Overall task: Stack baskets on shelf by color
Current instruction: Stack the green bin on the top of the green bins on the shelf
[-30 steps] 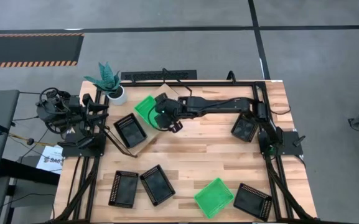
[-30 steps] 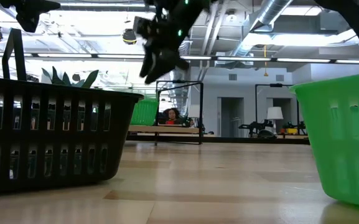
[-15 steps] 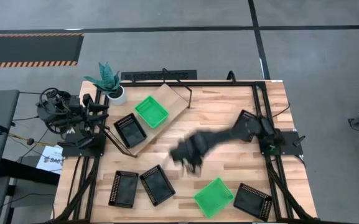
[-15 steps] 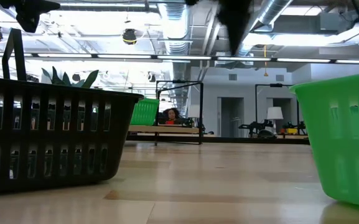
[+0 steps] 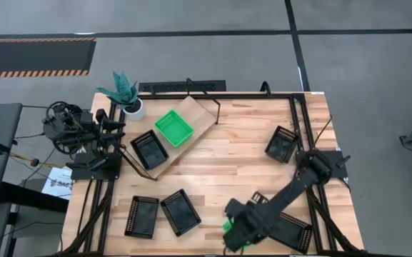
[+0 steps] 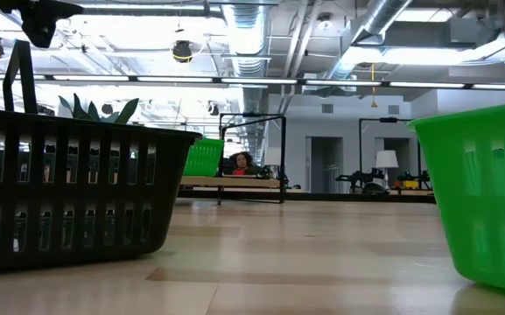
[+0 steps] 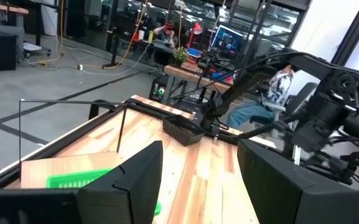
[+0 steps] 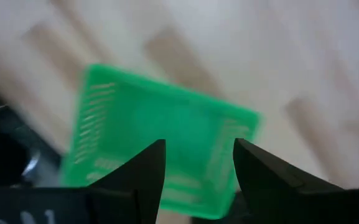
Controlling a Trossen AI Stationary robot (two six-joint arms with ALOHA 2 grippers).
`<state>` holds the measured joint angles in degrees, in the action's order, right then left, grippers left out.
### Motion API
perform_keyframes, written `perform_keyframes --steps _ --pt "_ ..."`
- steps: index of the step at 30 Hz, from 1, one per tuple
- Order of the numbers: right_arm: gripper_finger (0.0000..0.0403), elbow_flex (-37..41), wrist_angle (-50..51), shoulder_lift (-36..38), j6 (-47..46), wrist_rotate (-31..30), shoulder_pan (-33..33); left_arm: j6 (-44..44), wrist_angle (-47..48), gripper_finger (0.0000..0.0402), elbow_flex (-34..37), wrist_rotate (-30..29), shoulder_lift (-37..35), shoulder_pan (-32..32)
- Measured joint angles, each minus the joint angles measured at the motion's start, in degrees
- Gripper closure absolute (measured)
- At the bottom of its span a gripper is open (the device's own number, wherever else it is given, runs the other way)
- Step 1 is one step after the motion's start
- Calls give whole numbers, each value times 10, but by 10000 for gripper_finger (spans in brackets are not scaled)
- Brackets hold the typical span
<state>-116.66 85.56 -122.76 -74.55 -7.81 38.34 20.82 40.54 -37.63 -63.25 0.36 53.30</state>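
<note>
Right wrist view shows us the right gripper (image 8: 195, 171) with its two dark fingers spread apart and nothing between them, hanging above a green basket (image 8: 160, 140) that lies on the table beneath the gap; whether the fingers touch the basket we cannot tell; from the high view we see that same right gripper (image 5: 240, 230) near the table's front edge, covering most of the green basket (image 5: 228, 227), with a black basket (image 5: 291, 230) just beside it on the right; the left gripper (image 7: 198, 180) waits at the table's left side with its fingers apart and empty; on the shelf (image 5: 198, 118) at the back left we find a second green basket (image 5: 173, 128) and, beside it, a black basket (image 5: 149, 149); two more black baskets (image 5: 161, 215) lie side by side at the front left and another black basket (image 5: 281, 144) sits near the right edge; the wooden table (image 5: 227, 160) carries a potted plant (image 5: 123, 93) at its back left corner; in the low view we look across the wood into a bright hall with ceiling ducts
</note>
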Motion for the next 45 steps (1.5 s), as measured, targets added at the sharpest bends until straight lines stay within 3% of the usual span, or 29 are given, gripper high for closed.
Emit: perform_keyframes --steps 10,19,31,34,40,45 --pt "193 0 -165 -14 -105 0 3 18 0 203 0 2 0 0" --pt "193 0 -189 -53 -175 13 22 24 5 203 0 31 0 0" --pt "200 0 -204 -105 -136 60 22 28 12 203 0 32 0 0" --pt "234 0 -170 -103 -110 58 20 28 12 203 0 32 0 0" --pt "375 0 -146 -103 -20 55 10 28 12 203 0 31 0 0" --pt "384 0 -139 -99 94 35 -14 28 12 203 0 30 0 0"
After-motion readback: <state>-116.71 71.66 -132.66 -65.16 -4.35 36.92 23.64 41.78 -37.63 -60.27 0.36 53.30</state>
